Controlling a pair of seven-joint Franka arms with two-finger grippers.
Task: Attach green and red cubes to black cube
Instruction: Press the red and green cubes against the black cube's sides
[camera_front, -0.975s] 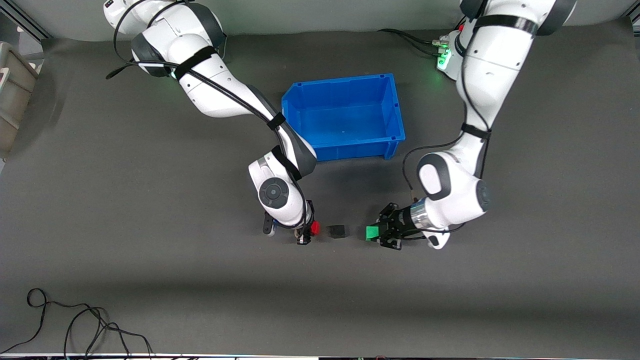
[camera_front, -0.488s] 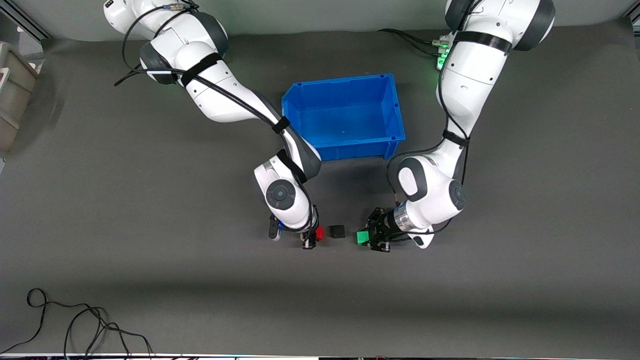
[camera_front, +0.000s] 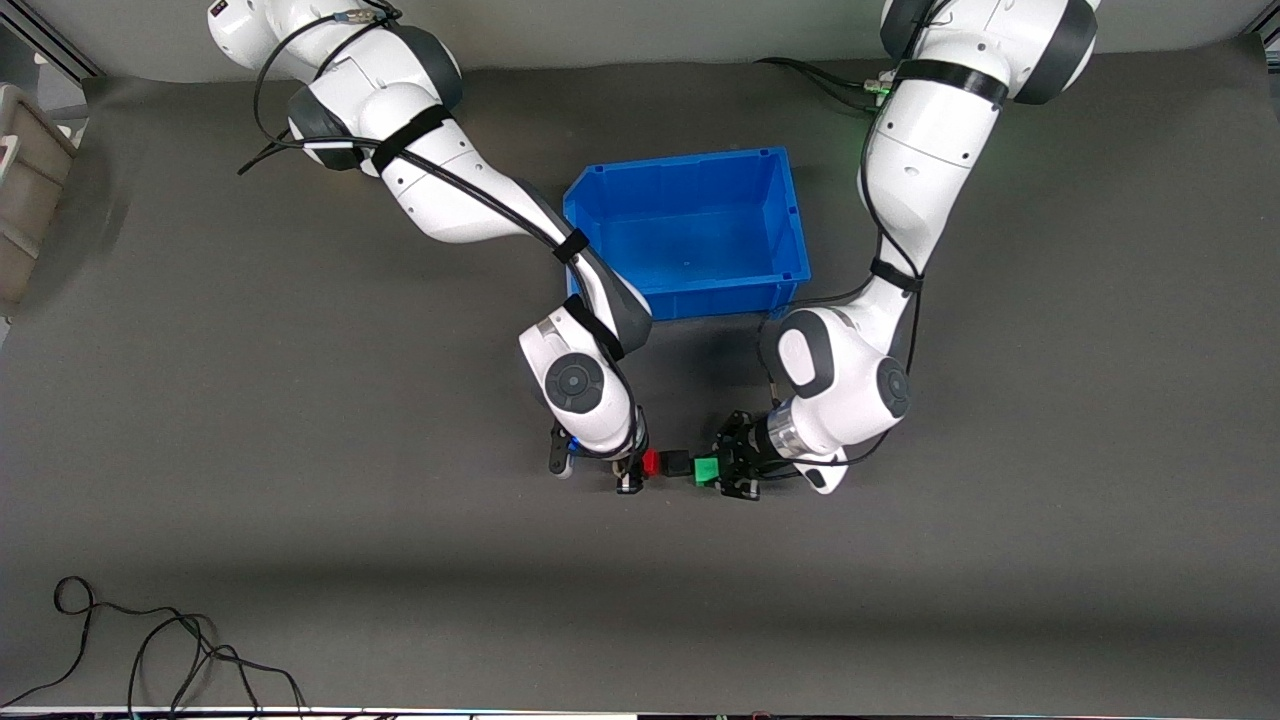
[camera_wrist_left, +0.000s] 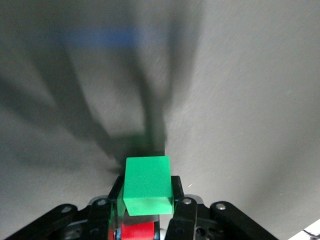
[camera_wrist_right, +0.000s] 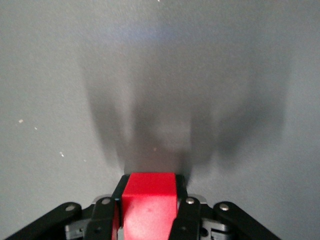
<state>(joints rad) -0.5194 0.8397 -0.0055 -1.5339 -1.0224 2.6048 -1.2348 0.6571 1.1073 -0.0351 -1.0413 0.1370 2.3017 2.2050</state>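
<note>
Front view: the black cube is flanked by the red cube, clamped in the right gripper, and the green cube, clamped in the left gripper.

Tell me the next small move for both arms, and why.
Probably press inward a touch more: right gripper holds the red cube against the black cube, left gripper holds the green cube beside it; contact there is unclear.

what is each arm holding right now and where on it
The left tool pinches the green cube by two opposite side faces; the right tool pinches the red cube likewise.
</note>
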